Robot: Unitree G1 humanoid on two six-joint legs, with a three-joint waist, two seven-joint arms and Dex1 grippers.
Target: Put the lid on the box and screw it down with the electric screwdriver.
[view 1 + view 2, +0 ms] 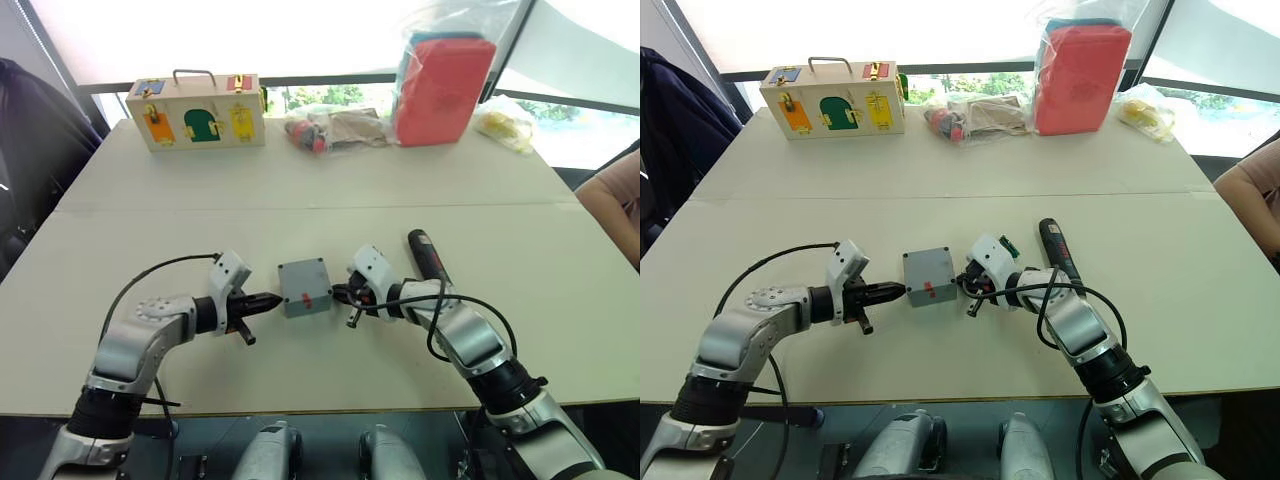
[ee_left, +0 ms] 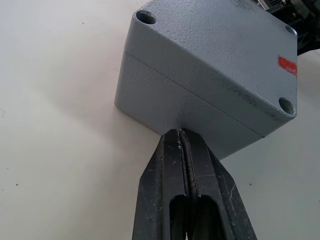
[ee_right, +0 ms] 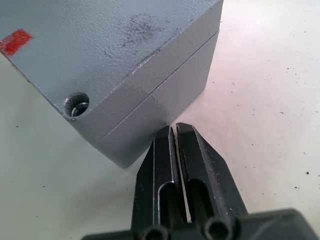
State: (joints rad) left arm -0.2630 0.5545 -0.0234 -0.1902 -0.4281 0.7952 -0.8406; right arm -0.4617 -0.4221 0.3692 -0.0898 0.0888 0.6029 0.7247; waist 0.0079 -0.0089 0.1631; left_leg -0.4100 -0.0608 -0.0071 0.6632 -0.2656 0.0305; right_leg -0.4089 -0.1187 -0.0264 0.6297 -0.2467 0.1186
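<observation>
The grey box (image 1: 305,290) stands in the middle of the table. The lid (image 2: 215,45) lies on top of it, with a seam between them, open corner screw holes and a small red mark on the top face. My left gripper (image 1: 275,299) is shut with nothing in it, and its tip touches the box's left side. My right gripper (image 1: 338,293) is also shut with nothing in it, its tip at the box's right side. The black electric screwdriver (image 1: 428,257) lies flat on the table just right of my right wrist.
At the table's far edge stand a wooden box with coloured doors (image 1: 197,112), a clear bag of small items (image 1: 335,128), a red case in a plastic bag (image 1: 443,88) and a yellow bag (image 1: 505,122). A person's arm (image 1: 615,200) is at the right edge.
</observation>
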